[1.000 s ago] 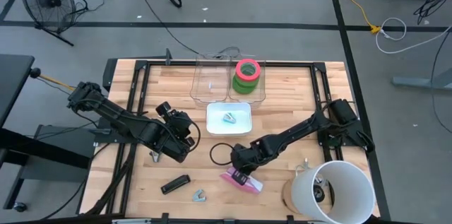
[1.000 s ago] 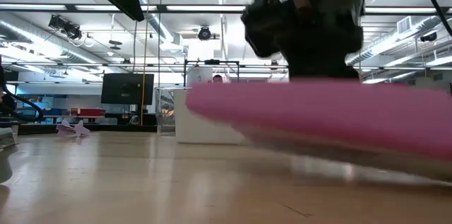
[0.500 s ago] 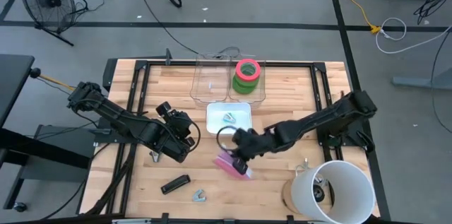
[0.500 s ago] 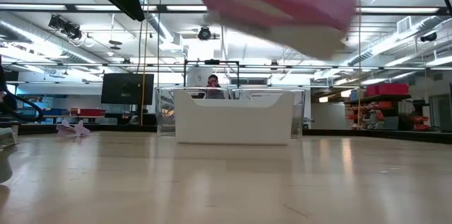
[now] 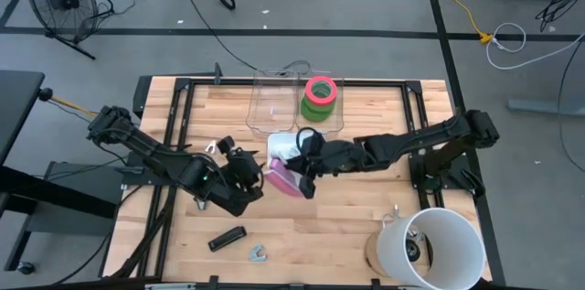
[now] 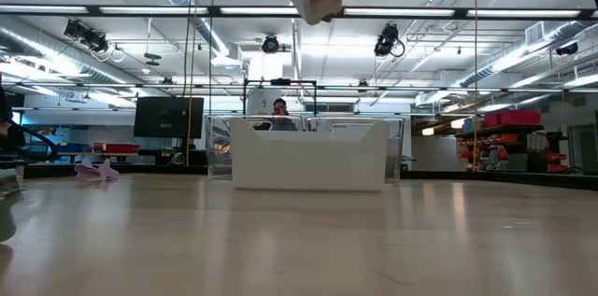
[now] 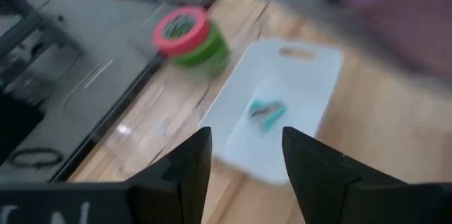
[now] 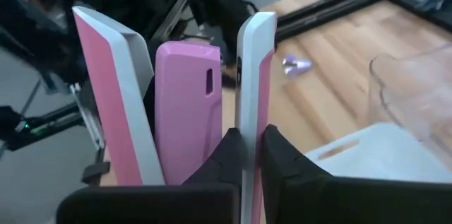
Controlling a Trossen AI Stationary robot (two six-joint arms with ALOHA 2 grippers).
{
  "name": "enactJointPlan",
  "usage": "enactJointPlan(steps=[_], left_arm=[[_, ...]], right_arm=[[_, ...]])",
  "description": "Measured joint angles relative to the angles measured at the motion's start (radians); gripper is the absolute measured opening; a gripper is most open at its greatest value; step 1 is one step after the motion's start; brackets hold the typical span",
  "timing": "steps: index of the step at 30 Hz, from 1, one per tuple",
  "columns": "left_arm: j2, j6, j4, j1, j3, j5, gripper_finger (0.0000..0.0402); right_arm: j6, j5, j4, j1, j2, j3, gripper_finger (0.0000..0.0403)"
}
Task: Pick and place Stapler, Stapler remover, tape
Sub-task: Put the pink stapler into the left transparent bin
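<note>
Right claw (image 5: 302, 177) clenched on pink stapler (image 5: 282, 179), lifted beside white tray (image 5: 274, 148). Left claw (image 7: 244, 157) parted, empty.

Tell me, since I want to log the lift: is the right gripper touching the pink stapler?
Touching. The right wrist view shows the right gripper with its fingers clamped on the pink stapler, pinching one of its arms; the low view shows it carried above the table.

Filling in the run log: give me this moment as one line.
right gripper: jaws shut on pink stapler, lifted beside white tray | left gripper: open, empty, moving | tape: stacked in clear bin
</note>
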Motion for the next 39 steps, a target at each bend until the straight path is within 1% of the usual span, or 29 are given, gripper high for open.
enactJointPlan(steps=[5,8,13,16,19,24,26,29,33,36,39], left_arm=[[0.0,0.128,0.183,0.007,0.0,-0.023,0.0179],[0.0,0.144,0.272,0.01,0.001,-0.022,0.0179],[0.0,0.153,0.347,0.033,0.001,0.0,0.0179],[0.0,0.153,0.408,0.046,0.001,0.001,0.0181],[0.0,0.159,0.486,0.063,0.001,0.019,0.0196],[0.0,0.16,0.58,0.097,0.001,0.021,0.0246],[0.0,0.158,0.598,0.107,0.001,0.043,0.0265],[0.007,0.144,0.632,0.117,0.001,0.086,0.0285],[0.014,0.135,0.661,0.128,0.001,0.084,0.0295],[0.018,0.161,0.686,0.133,0.001,0.078,0.0295],[0.017,0.183,0.709,0.133,0.001,0.058,0.0295]], right_arm=[[-0.065,-0.001,-0.031,-0.051,-0.021,0.0,0.0011],[-0.103,0.009,-0.078,-0.085,-0.062,0.0,0.0011],[-0.147,0.026,-0.144,-0.128,-0.149,0.0,0.0011],[-0.159,0.069,-0.187,-0.127,-0.199,0.001,0.0011],[-0.161,0.089,-0.236,-0.115,-0.221,0.001,0.0011],[-0.17,0.161,-0.246,-0.08,-0.23,0.001,0.0011],[-0.175,0.186,-0.252,-0.077,-0.228,0.001,0.0011],[-0.174,0.253,-0.243,-0.078,-0.227,0.001,0.0011],[-0.17,0.325,-0.219,-0.078,-0.219,0.001,0.0011],[-0.169,0.371,-0.218,-0.078,-0.208,0.0,0.0011],[-0.167,0.369,-0.216,-0.078,-0.19,0.0,0.0011]])
